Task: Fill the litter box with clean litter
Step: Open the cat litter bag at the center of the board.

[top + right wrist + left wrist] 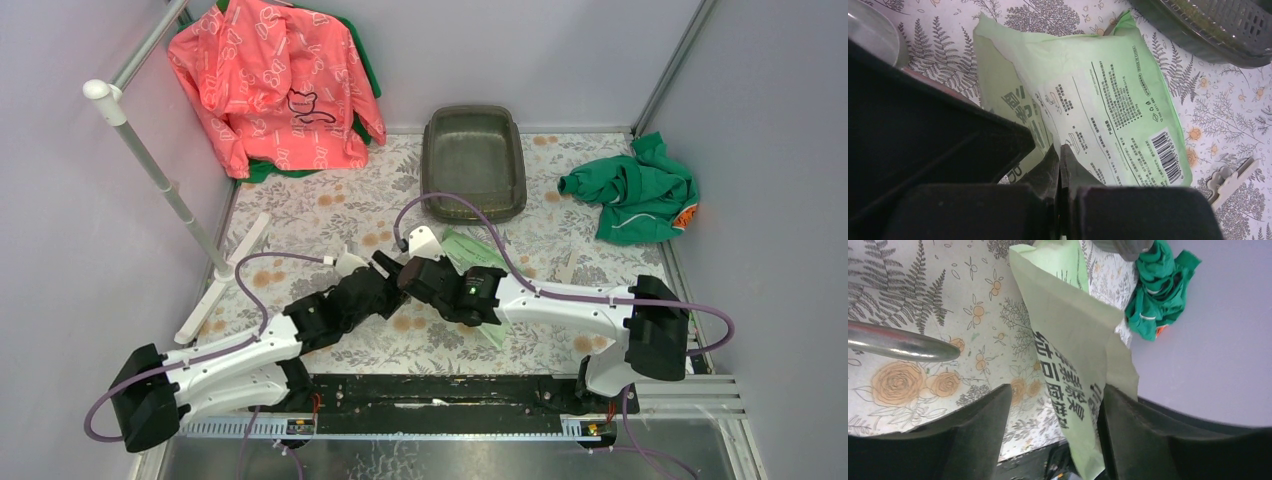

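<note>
The litter box (472, 160) is a dark grey-olive tray at the back middle of the flowered mat, with no granules showing in it; its rim (1168, 27) also crosses the top of the right wrist view. The clean litter is hidden from view. A light green printed bag (1108, 95) (470, 250) lies in front of the box, partly under my arms. My right gripper (1060, 162) is shut on the bag's near edge. My left gripper (1053, 405) is open, with a flap of the bag (1073, 355) between its fingers, resting against the right finger (1128, 430).
A pink garment (275, 85) hangs at the back left beside a white pole (160, 170). A green garment (635, 195) lies crumpled at the right wall. A white clip (1230, 180) lies on the mat near the bag. A metal rod (898, 342) juts in from the left.
</note>
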Controlling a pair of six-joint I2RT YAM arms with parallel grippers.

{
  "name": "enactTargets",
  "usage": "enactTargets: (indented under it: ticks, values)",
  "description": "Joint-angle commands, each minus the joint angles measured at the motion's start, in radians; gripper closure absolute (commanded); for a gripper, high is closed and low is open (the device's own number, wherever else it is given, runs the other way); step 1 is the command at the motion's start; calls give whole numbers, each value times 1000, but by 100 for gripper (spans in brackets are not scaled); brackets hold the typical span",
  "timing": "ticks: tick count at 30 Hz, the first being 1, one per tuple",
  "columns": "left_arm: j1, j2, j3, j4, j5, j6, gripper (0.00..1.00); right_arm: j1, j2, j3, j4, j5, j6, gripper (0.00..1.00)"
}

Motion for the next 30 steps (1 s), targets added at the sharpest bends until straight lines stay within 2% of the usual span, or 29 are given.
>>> enactTargets:
  ticks: [1, 2, 5, 7, 9, 10, 13, 17, 23, 27, 30]
  values:
    - [-6, 42, 43, 12, -73, -6, 39, 26, -15, 35, 31, 70, 30, 100]
    - [-6, 56, 47, 11, -78, -4, 45, 30, -14, 35, 30, 76, 34, 100]
    - [-4, 92, 59, 11, -84, -5, 56, 42, -15, 40, 25, 97, 41, 100]
    - [-5, 108, 66, 7, -88, -9, 58, 53, -11, 47, 16, 120, 44, 100]
    - [-4, 117, 75, 7, -90, -10, 64, 67, 0, 61, 1, 146, 46, 100]
    - [-4, 121, 82, 6, -93, -10, 70, 74, 7, 69, -4, 156, 44, 100]
    - [-4, 134, 120, -14, -91, 7, 100, 89, 32, 96, -34, 204, 34, 100]
    - [-4, 175, 240, -61, -81, 77, 100, 91, 35, 132, -76, 260, 15, 100]
    - [-3, 289, 453, -85, -20, 182, 100, 92, -39, 165, -72, 312, -100, 100]
    - [-3, 378, 612, -94, 48, 253, 100, 86, -91, 199, -66, 315, -223, 100]
    - [-3, 451, 751, -127, 108, 305, 100, 42, -150, 213, -67, 246, -285, 100]
